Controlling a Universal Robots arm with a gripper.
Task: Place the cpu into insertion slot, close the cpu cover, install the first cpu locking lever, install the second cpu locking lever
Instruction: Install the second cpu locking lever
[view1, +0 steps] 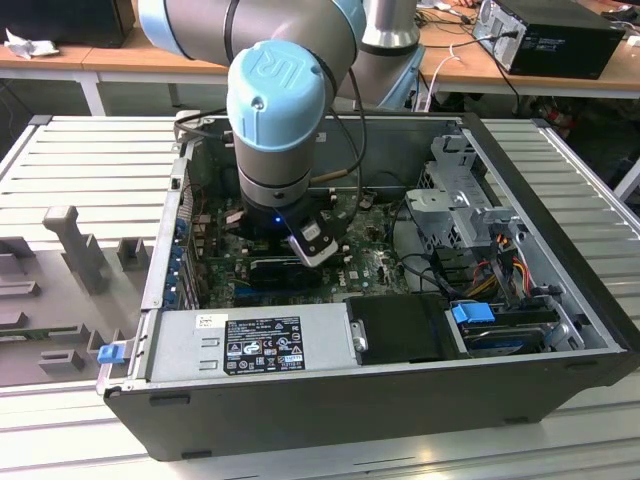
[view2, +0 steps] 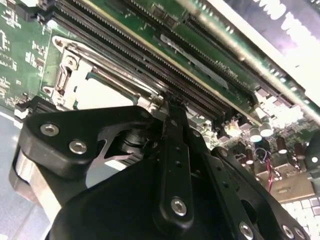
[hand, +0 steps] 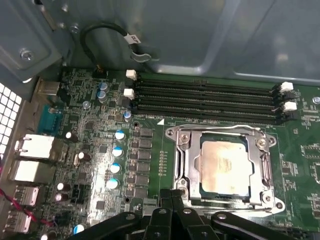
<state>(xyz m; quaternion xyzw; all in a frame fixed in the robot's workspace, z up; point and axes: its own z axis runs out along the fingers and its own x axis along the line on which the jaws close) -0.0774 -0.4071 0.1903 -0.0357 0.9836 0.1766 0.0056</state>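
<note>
Inside the open computer case (view1: 560, 300), I see my gripper (hand: 170, 197) seemingly closed, empty, beside the cpu cover (hand: 260, 165) lying over the cpu (hand: 224, 166).

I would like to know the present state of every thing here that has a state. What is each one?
cpu: seated in the insertion slot, face showing through the cover window.
cpu cover: closed, lying flat over the socket.
memory slots: far bank empty, a memory stick in the near bank.
computer case: lying on its side, side panel off.
claw: low over the board, at the socket's edge.
</note>
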